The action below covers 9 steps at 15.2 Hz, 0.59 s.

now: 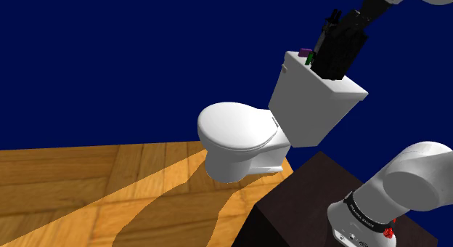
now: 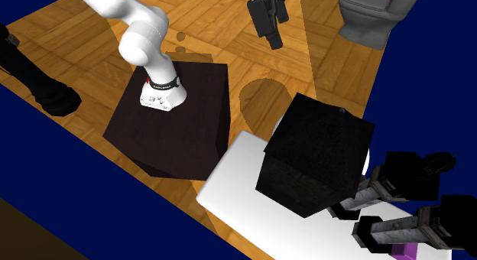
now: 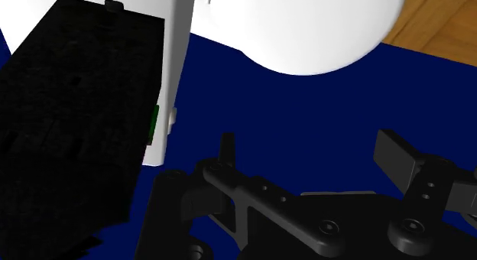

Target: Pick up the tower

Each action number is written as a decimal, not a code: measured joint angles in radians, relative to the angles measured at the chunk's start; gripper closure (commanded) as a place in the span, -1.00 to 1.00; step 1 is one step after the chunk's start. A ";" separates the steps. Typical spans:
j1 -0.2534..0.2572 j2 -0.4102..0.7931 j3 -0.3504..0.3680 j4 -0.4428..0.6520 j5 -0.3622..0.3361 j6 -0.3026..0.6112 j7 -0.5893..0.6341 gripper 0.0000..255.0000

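Gripper (image 3: pixel 309 144) fingers spread wide, nothing between them, hanging just past edge of toilet tank (image 1: pixel 312 107). Tower (image 1: pixel 306 57), big black box I reckon, sits atop it, right beside small purple and green bits. Bits crowd it, so probably needs approach from free side.

The black box (image 2: pixel 317 155) takes up much of the toilet tank lid (image 2: pixel 229 193) and is itself the tower you are to pick up. You have open room above the lid. The lid's end toward the second exterior view's left lies bare.
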 measured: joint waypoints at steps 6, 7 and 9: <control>0.007 0.098 -0.117 0.099 0.065 0.117 -0.050 -1.00; 0.012 0.119 -0.143 0.115 0.083 0.142 -0.063 -1.00; 0.022 0.154 -0.185 0.157 0.118 0.171 -0.084 -1.00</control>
